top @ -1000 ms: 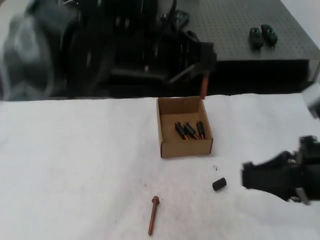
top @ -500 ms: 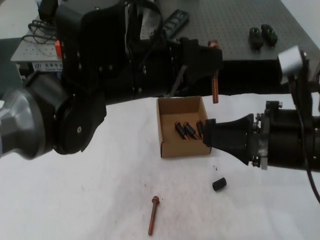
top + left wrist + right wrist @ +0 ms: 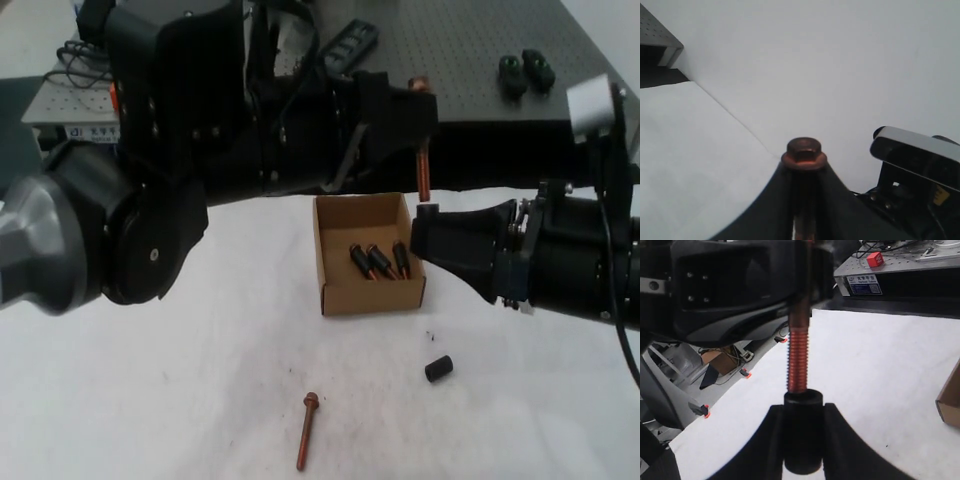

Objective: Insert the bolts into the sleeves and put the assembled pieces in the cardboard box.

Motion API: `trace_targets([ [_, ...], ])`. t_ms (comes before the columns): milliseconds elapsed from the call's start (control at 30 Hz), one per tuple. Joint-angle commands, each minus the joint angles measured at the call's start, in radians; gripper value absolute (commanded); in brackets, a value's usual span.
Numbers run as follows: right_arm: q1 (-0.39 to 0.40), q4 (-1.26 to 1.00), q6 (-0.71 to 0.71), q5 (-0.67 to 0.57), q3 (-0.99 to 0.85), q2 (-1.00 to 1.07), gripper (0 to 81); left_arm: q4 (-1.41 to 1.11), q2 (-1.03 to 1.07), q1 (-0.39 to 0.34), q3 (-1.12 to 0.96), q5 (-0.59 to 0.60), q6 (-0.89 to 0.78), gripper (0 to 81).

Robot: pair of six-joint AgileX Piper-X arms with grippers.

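Bolt (image 3: 804, 152) held upright by left gripper (image 3: 805, 192), closed on head end; tip set at mouth of sleeve (image 3: 802, 450), clamped in right gripper (image 3: 802, 412), by cardboard box (image 3: 340, 292) far right corner.

Bolt (image 3: 804, 151) shank: partly hidden between fingers of left gripper (image 3: 805, 172).
Bolt tip: in sight at mouth of sleeve (image 3: 802, 402) clamped in right gripper (image 3: 802, 412).
Sleeve sides: covered by its fingers.
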Motion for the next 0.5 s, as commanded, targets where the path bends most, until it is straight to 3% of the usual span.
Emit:
trace_targets([
  [0, -0.001, -0.065, -0.023, 0.009, -0.001, -0.010, 2.5, -0.019, -0.016, 0.003, -0.002, 0.004, -0.007, 0.6],
  [167, -0.001, -0.078, -0.023, -0.003, -0.001, -0.010, 2.5, -0.019, -0.016, 0.003, -0.002, 0.018, 0.001, 0.6],
  [467, -0.001, -0.180, -0.029, -0.012, -0.001, -0.010, 2.5, -0.019, -0.016, 0.003, -0.002, 0.154, 0.001, 0.3],
])
